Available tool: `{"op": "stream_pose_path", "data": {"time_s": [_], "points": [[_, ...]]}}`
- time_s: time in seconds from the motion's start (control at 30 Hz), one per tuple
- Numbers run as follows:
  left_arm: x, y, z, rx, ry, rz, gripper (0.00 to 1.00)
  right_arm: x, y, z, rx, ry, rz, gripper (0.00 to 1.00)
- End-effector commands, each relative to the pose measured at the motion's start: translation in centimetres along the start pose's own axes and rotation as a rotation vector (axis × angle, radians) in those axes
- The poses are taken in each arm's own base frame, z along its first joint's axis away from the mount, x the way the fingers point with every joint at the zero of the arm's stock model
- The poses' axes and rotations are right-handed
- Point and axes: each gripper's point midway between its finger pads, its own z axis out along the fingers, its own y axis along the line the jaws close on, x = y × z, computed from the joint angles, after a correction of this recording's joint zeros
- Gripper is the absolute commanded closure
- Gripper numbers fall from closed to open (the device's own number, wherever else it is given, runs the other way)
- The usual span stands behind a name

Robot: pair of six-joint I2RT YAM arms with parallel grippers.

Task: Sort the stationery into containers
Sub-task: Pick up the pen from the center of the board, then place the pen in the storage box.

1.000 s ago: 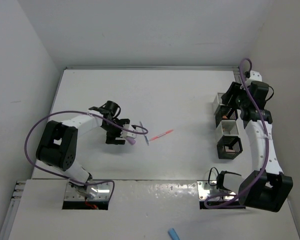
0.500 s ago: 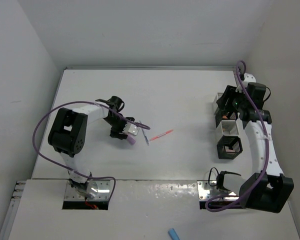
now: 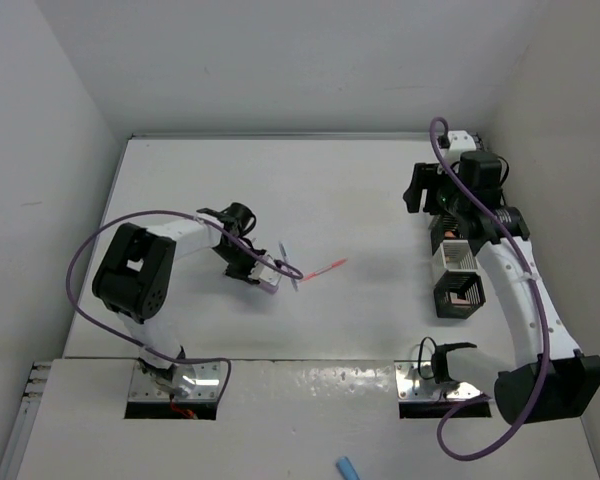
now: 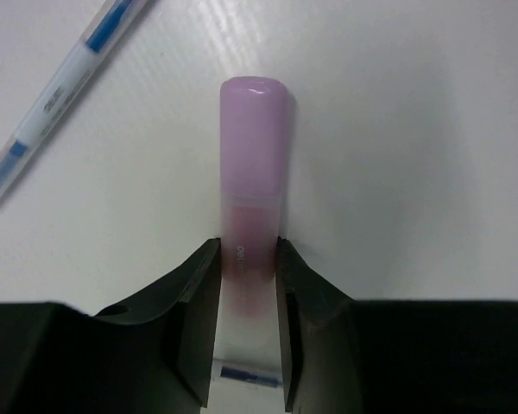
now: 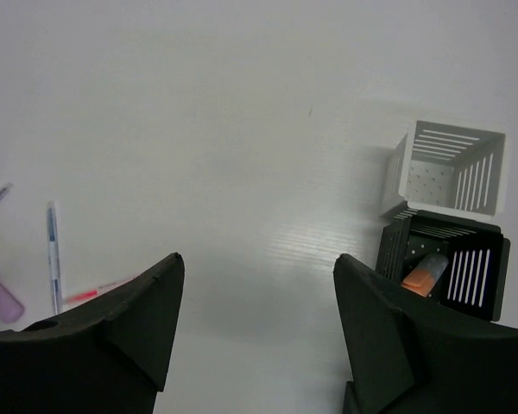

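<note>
Left gripper [image 4: 247, 259] clamps tail end of purple marker [image 4: 254, 147], centre-left of overhead view; right gripper [image 5: 257, 263] gapes empty beside boxes [image 5: 479, 177] at right; such an end-grip may let marker tilt or slip.

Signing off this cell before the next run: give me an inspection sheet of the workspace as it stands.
Surface: white table, no spills seen.
Job's things: lilac capped marker held; blue-and-white pen and thin pink pen loose mid-table; silver-white mesh box; black mesh box holding a pinkish item; rest of the row mostly hidden by the right arm.
Clutter: small blue object on the near ledge, off the table.
Grippers: left end effector shut on the lilac capped marker; right end effector open, empty.
Cables: purple cable loops off each arm.
Surroundings: plain white walls; nothing else seen.
</note>
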Motion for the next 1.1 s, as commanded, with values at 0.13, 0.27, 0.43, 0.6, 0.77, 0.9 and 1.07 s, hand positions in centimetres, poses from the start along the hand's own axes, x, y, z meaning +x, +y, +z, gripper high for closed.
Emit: {"op": "stream_pose_path", "data": {"time_s": [0.13, 0.27, 0.43, 0.6, 0.77, 0.9, 1.07], "points": [[-3.1, -1.7, 0.0, 0.018, -0.055, -0.007, 0.85, -2.1, 0.4, -0.5, 0.044, -0.028, 0.005, 0.26], [-5.6, -0.2, -2.1, -0.038, -0.118, -0.024, 0.94, -2.5, 2.8, -0.5, -0.078, -0.01, 0.058, 0.26], [-9.0, 1.9, -4.9, -0.14, -0.23, -0.118, 1.0, -3.0, 5.3, -0.3, -0.188, -0.005, 0.049, 0.26], [-14.4, 5.2, -8.6, -0.269, -0.421, -0.398, 1.0, -3.9, 7.3, 0.0, -0.241, 0.0, 0.121, 0.25], [-18.8, 7.5, -11.5, -0.42, -0.521, -0.539, 1.0, -4.8, 10.3, 0.7, -0.338, 0.025, 0.216, 0.26], [-19.9, 9.2, -12.4, -0.476, -0.522, -0.641, 1.0, -5.1, 13.7, 0.8, -0.457, 0.063, 0.291, 0.28], [-20.7, 11.1, -14.0, -0.545, -0.59, -0.769, 1.0, -3.8, 16.4, 0.8, -0.517, 0.125, 0.385, 0.29]]}}
